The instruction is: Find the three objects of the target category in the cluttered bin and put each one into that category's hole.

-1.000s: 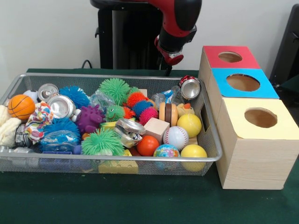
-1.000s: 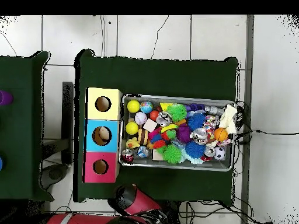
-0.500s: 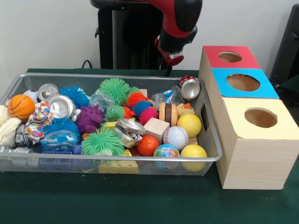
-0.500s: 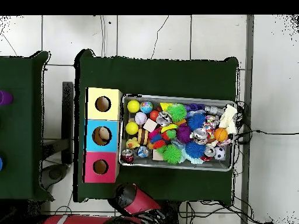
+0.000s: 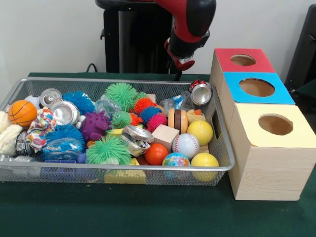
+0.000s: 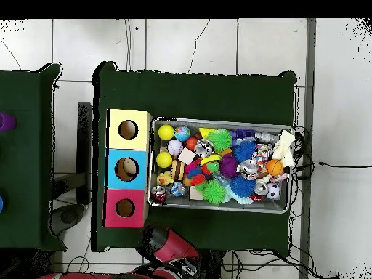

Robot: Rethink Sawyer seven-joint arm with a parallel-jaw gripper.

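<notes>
Front view: the red arm [image 5: 190, 29] hangs behind the crowded bin [image 5: 148, 170], gripper state impossible to tell, no object yet picked for the holes.

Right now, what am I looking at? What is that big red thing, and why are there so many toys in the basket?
The big red and black thing is a robot arm. One picture is taken from across the table, the other from straight above. On the dark green table stands a silver wire mesh bin crammed with things: spiky green rubber balls, a small orange basketball, smooth yellow balls, crushed silver drink cans and a plain wooden cube. Beside the bin sits a long wooden box with three round holes, topped red, blue and yellow. The robot sorts toys into those holes. Its end effector, the grabbing part, hangs behind the bin, above the table. It holds nothing that I can see.
</notes>
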